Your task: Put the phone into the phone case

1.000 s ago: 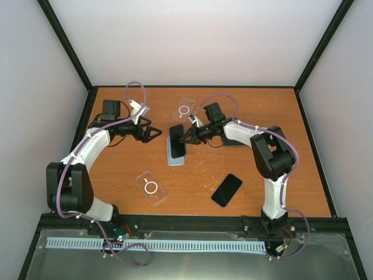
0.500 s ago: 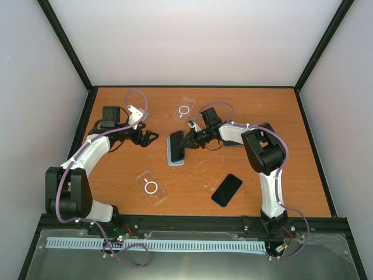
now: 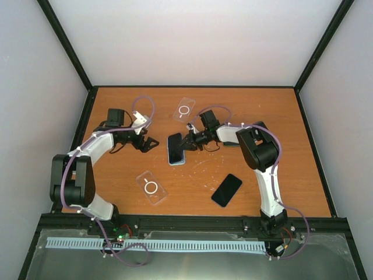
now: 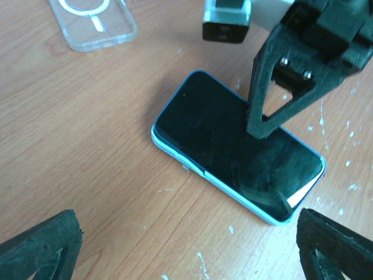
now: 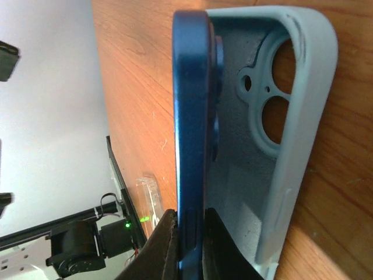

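Observation:
A blue phone (image 3: 176,147) with a black screen lies over a light blue phone case (image 3: 174,160) at the table's middle. My right gripper (image 3: 186,142) is shut on the phone's edge. In the right wrist view the fingers (image 5: 165,245) pinch the blue edge (image 5: 192,105), and the case (image 5: 291,116) with its camera holes gapes away from the phone at the far end. In the left wrist view the phone (image 4: 227,157) rests in the case rim (image 4: 175,153). My left gripper (image 3: 152,142) is open and empty, just left of the phone, also in its own view (image 4: 186,256).
A clear case with a white ring (image 3: 185,109) lies at the back, also in the left wrist view (image 4: 93,20). A second clear case (image 3: 151,188) lies front left. A black phone (image 3: 227,190) lies front right.
The right gripper has lowered the phone from a steep tilt to nearly flat on the case. The left gripper has come down a little.

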### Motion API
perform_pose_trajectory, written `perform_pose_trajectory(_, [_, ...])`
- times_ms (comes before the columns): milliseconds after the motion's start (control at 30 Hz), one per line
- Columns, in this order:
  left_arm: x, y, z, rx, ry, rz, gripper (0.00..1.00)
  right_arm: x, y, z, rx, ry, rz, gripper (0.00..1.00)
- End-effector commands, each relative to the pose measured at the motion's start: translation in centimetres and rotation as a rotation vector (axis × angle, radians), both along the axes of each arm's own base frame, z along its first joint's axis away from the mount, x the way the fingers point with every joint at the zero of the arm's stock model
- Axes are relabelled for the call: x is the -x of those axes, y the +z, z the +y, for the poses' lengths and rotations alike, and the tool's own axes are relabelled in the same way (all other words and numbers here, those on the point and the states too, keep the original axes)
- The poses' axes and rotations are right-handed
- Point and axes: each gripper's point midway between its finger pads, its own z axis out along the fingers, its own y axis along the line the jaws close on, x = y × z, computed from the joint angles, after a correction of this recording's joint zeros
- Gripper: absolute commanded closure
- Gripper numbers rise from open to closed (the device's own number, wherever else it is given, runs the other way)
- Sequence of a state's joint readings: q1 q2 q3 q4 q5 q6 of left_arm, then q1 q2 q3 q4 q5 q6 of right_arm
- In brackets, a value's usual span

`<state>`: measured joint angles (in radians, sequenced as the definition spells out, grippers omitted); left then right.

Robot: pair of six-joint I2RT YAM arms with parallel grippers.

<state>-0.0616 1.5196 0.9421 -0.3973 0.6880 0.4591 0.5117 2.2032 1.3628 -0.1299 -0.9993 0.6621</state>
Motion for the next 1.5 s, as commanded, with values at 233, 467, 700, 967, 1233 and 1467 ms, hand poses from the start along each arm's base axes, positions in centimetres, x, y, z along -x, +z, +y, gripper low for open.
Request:
perform_pose_trajectory(233, [0.4,-5.0,0.3,-0.122,-0.198,-0.021,0.05,1.4,-1.3,0.5,0.007,0.018,0.089,0.97])
perform_pose_trajectory(467, [0.4,-5.8,0.2,-0.118,-0.201,-0.019,0.07,2.8,-2.3,-0.4,0.07,0.035,0.113,0.97])
perform_pose_trajectory(700, [0.7,-7.0,0.0,-0.15,-0.244,-0.024,0.09,1.5,-4.7,-0.5,0.124,0.014,0.042,0.97])
perform_pose_trajectory(967, [0.6,-7.4,-0.9,-0.155,-0.276,-0.017,0.12,1.6,-5.0,-0.1,0.158,0.031,0.053,0.94])
perform_pose_trajectory(1233, [0.7,-7.1,-1.0,-0.149,-0.279,-0.025,0.12,0.3,-1.5,-0.4,0.205,0.034,-0.083,0.76])
perform_pose_trajectory(1467, [0.5,-6.6,-1.1,-0.149,-0.275,-0.039,0.13,0.1,0.9,-0.1,0.234,0.055,-0.172,0.63])
